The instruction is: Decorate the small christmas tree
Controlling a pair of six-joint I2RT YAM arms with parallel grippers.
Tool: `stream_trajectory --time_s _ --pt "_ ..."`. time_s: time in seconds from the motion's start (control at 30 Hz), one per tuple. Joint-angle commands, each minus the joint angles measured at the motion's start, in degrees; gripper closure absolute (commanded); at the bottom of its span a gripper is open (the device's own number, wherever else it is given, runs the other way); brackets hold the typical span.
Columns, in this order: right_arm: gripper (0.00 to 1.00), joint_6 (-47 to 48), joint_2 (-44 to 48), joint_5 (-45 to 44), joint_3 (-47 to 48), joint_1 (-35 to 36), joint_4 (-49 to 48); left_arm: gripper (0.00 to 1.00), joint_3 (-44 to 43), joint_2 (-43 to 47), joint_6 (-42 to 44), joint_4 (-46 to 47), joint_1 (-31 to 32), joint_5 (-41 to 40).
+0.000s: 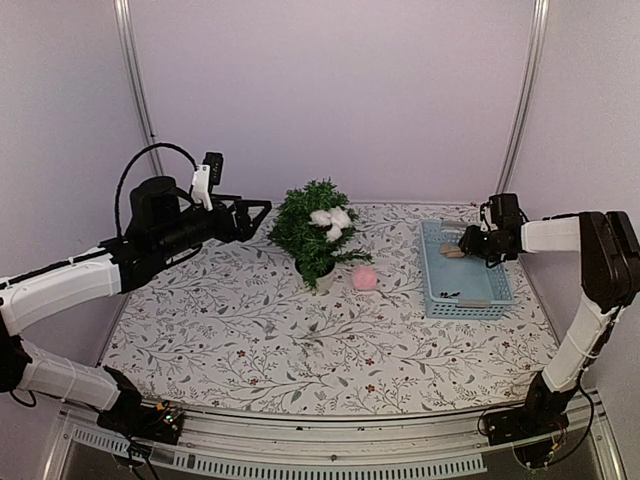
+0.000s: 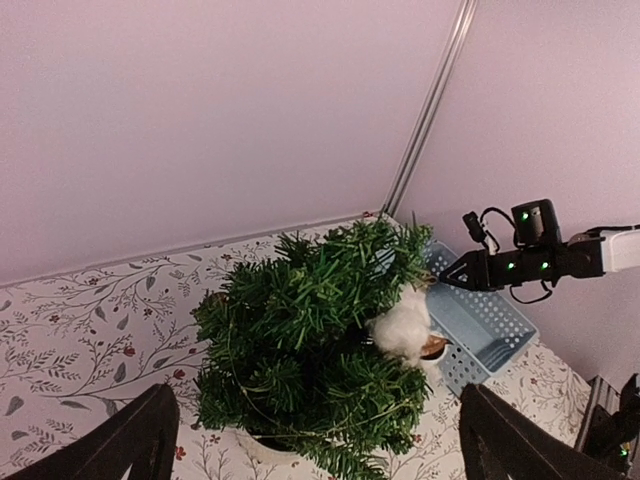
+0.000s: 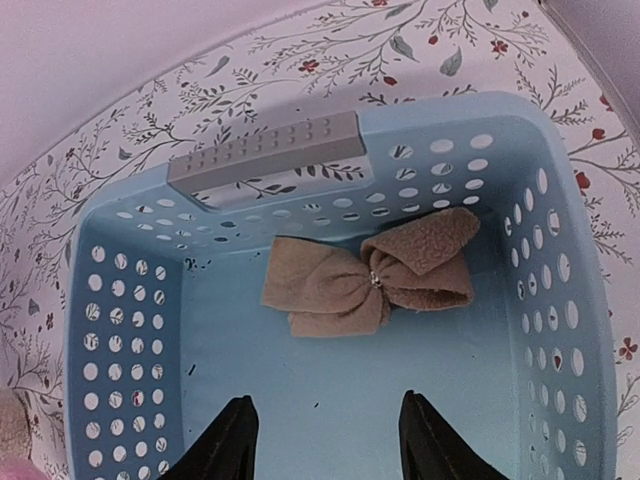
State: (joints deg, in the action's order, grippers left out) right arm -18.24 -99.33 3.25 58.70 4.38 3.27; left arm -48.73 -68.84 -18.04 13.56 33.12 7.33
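Note:
The small christmas tree [image 1: 312, 240], bushy green in a white pot, stands mid-table with a white fluffy tuft [image 1: 331, 222] in its top branches. My left gripper [image 1: 256, 214] hovers open just left of the tree; in its wrist view the tree [image 2: 300, 340] and the tuft [image 2: 404, 326] lie ahead of the wide-spread left gripper [image 2: 318, 392]. My right gripper [image 1: 470, 244] hangs over the back of a light blue basket [image 1: 480, 300]. In the right wrist view a tan fleece bow [image 3: 372, 276] lies on the basket floor [image 3: 330, 350], ahead of the open, empty right gripper [image 3: 327, 398].
A pink pom-pom [image 1: 365, 278] lies on the floral tablecloth between the tree's pot and the basket. The basket wall [image 3: 130, 330] is perforated and has a grey handle [image 3: 262, 158] at its far end. Lilac walls close in the back and sides.

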Motion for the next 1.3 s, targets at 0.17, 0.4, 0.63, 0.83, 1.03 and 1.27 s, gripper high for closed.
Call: stream_trajectory --time_s 0.17,0.4,0.63,0.83,1.03,1.27 --pt "0.47 -10.2 -9.6 -7.6 5.3 -0.6 -4.3 0.01 1.8 2.2 -0.5 3.8 -0.8 -4.0" --pt "0.45 -12.3 -14.8 -5.0 9.2 -1.3 -5.2 0.01 2.9 2.9 0.2 4.0 -0.8 -5.5" --pt "0.62 -13.4 -17.8 -3.9 11.6 -1.7 -5.8 0.01 3.3 2.9 1.4 2.6 -0.8 -7.3" --pt "1.0 -12.2 -17.4 -3.9 11.3 -1.7 -5.7 0.01 4.7 0.2 -2.1 -0.5 -5.8 -2.0" --pt "1.0 -10.8 -13.4 -0.2 8.4 -1.6 -7.7 0.01 7.8 -3.4 -5.7 4.4 -11.8 3.1" --pt "1.0 -9.2 -7.4 3.1 5.9 -1.7 -8.9 0.09 8.5 -11.1 -6.6 11.0 -16.0 6.1"
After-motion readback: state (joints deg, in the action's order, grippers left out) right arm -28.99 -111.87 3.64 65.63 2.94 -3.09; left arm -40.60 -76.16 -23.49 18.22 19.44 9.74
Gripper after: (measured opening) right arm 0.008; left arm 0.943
